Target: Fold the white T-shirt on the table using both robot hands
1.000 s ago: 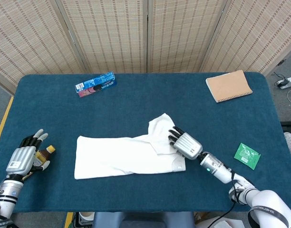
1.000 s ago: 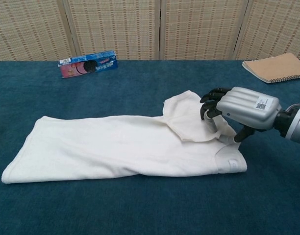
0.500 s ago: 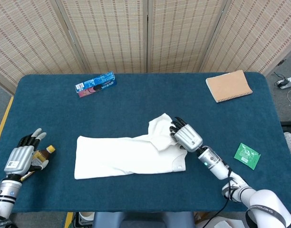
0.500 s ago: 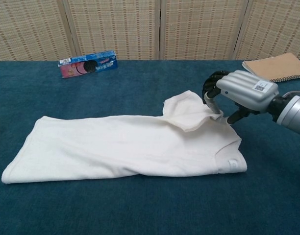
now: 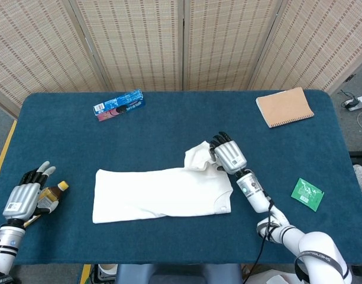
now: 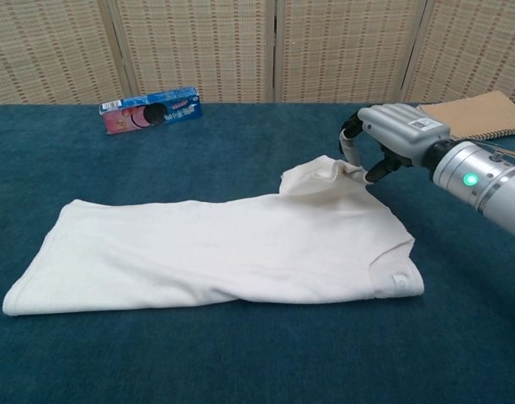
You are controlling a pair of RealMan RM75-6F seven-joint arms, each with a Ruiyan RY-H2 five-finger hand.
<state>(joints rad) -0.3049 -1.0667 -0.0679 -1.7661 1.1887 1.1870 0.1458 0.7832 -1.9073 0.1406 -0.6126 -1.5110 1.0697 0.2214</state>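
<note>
The white T-shirt [image 5: 157,192] [image 6: 215,248] lies folded lengthwise as a long band across the middle of the blue table [image 5: 169,130]. Its sleeve [image 5: 199,155] [image 6: 321,177] sticks up, bunched, at the far right end. My right hand [image 5: 227,154] [image 6: 392,135] is just right of that sleeve, fingers curled down, pinching the sleeve's edge. My left hand [image 5: 27,195] shows only in the head view. It rests at the table's left edge with fingers apart, a small brown bottle between them and the thumb, far from the shirt.
A small brown bottle [image 5: 55,189] is between my left hand's thumb and fingers. A blue cookie box [image 5: 119,104] [image 6: 150,111] sits at the back left, a tan notebook [image 5: 284,106] [image 6: 476,114] at the back right, and a green packet [image 5: 307,194] near the right edge.
My right hand has lifted off the shirt's right end and drawn away toward the back, pulling the folded-over sleeve flap up and off the body. The left hand slid slightly nearer.
</note>
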